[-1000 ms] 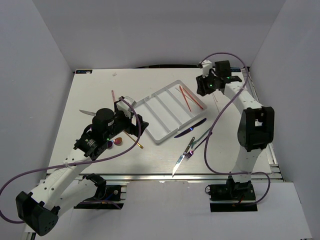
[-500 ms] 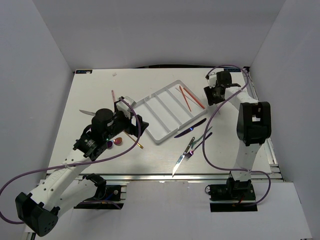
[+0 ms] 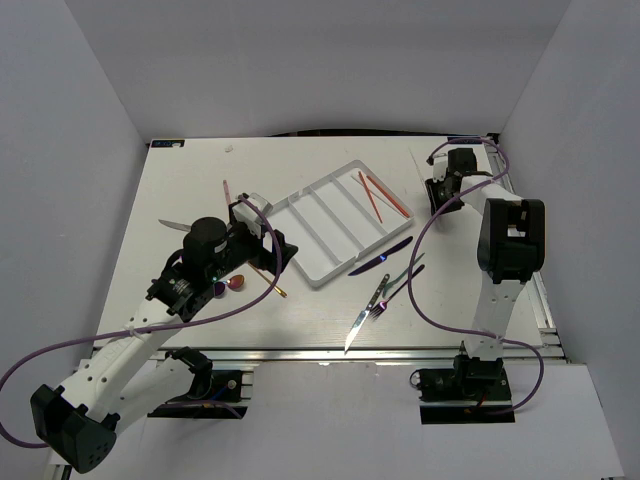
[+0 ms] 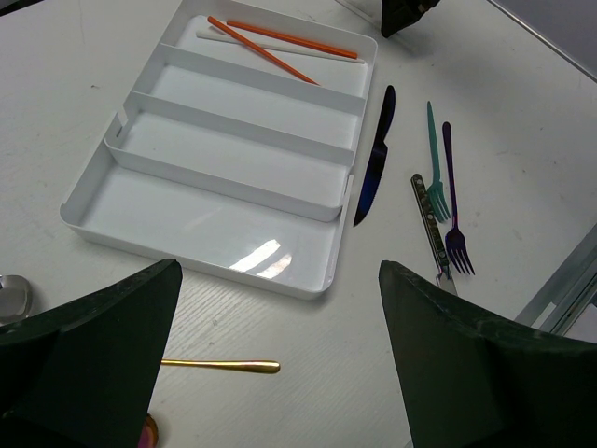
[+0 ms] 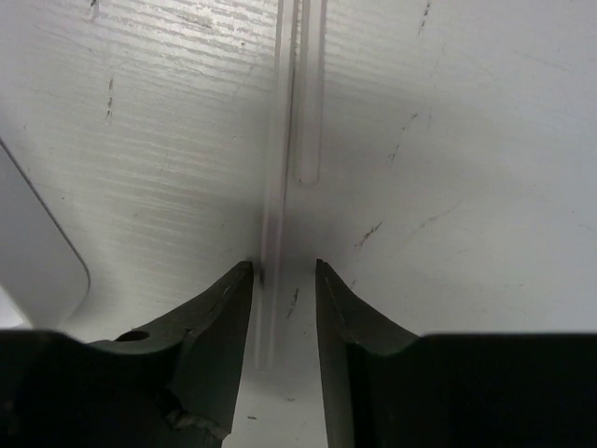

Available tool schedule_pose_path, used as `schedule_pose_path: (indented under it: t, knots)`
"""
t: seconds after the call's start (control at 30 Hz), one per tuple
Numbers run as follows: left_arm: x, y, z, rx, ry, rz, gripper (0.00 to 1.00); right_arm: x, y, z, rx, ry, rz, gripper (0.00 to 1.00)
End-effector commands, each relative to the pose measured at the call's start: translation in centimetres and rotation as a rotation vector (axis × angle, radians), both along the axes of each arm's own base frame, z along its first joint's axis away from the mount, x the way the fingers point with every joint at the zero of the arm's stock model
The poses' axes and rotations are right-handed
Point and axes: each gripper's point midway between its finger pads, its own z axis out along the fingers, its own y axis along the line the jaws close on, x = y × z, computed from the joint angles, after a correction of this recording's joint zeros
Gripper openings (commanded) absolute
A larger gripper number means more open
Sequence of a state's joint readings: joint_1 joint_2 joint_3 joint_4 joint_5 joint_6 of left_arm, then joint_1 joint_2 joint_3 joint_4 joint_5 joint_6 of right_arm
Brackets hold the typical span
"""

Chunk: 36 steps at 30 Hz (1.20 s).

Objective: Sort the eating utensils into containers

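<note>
White bench [image 3: 200,170] seen from above, with a robot arm at each side and cutlery spread across it.

At the far left, a silver knife [image 3: 172,224] lies on the bench. Near it, by the left arm, is a red-bowled spoon [image 3: 237,282], with a thin gold handle [image 4: 224,365] just beside it.

The left gripper [image 4: 280,275] hangs over the bench just left of the tray. Its fingers are spread as wide as they go and it holds nothing.

In the middle sits the white cutlery tray [image 3: 305,245], set at an angle, with four long parallel compartments. Two red-orange chopsticks [image 3: 380,195] lie in a V in the compartment farthest from the left arm, with a pale stick [image 4: 202,34] beside them. The other three compartments hold nothing.

Just off the tray's right end lies an iridescent blue knife [image 4: 373,159]. Right of it, side by side, are a teal fork [image 4: 434,163] and a purple fork [image 4: 452,205], with a knife with a patterned handle [image 4: 427,215] nearest the bench's front edge.

At the far right, past the tray's corner, the right gripper [image 5: 284,271] is down at the bench. Its fingers are only a narrow gap apart. A pale translucent chopstick [image 5: 280,140] runs into that gap, lying against one finger with space left at the other, so it is not clamped. A second pale chopstick [image 5: 311,93] lies just beside the first, ending short of the fingers.
</note>
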<state>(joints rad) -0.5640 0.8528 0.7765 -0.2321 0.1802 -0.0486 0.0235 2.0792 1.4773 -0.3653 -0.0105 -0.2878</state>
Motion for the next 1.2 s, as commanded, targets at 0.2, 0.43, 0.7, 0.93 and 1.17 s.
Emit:
schedule_pose_path:
  t: [0.2,0.43,0.7,0.93,1.17]
  knots:
    - [-0.1,-0.1,0.9,-0.016,-0.025,-0.008,0.98,-1.1,0.5,-1.9,0.13,0.09,0.011,0.24]
    - [-0.1,-0.1,0.8,-0.018,-0.022,-0.01,0.98,-1.5,1.0,-1.1,0.173,0.087,0.027,0.06]
    - [-0.2,-0.1,0.9,-0.02,-0.024,-0.013,0.98,-0.9,2.1,3.7,0.308,0.013,0.041,0.0]
    - [-0.2,-0.1,1.0,-0.022,-0.024,-0.014,0.98,-0.7,2.6,8.2,0.329,-0.098,0.066,0.0]
    - [-0.2,-0.1,1.0,-0.021,-0.025,-0.014,0.98,-1.1,5.2,10.0,0.394,-0.118,0.135,0.0]
